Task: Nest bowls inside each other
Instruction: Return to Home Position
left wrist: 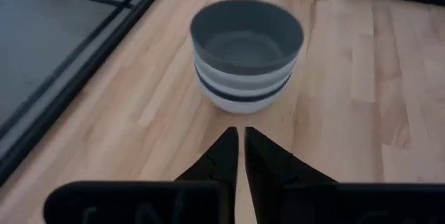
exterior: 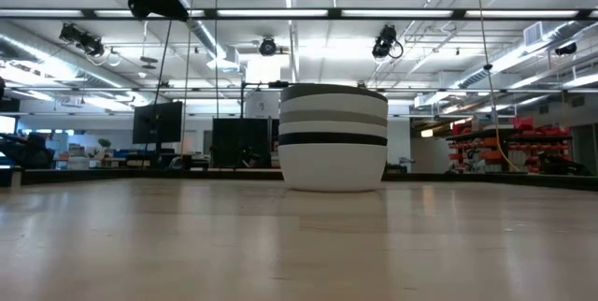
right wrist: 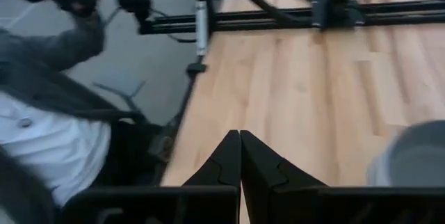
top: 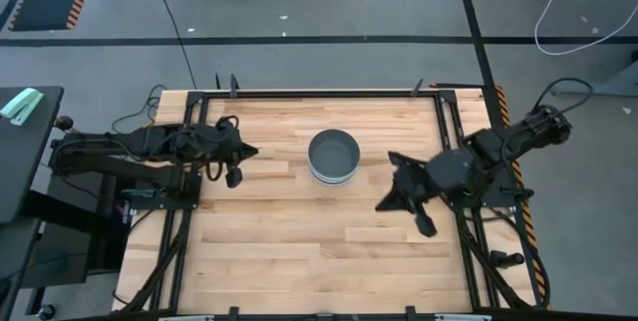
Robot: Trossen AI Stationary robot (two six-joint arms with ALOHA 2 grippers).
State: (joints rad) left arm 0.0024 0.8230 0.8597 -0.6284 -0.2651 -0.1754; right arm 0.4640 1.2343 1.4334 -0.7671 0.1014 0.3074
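Observation:
The bowls stand nested in one stack [top: 332, 157] at the middle of the table, and its lowest white bowl rests on the wood. A dark grey bowl [left wrist: 246, 33] sits on top. In the low view the stack [exterior: 334, 137] shows white, grey and black bands. My left gripper [top: 244, 152] hovers to the left of the stack, pointing at it, with its fingers [left wrist: 241, 144] shut on nothing. My right gripper [top: 381, 204] hangs to the right of the stack and nearer the table's near edge. It is shut [right wrist: 240, 140] and turned to the left.
Bare wooden table top [top: 299, 251] lies all around the stack. Black metal frame rails [top: 319, 92] run along the table's edges. A person in a white shirt [right wrist: 42, 140] shows beyond the table edge in the right wrist view.

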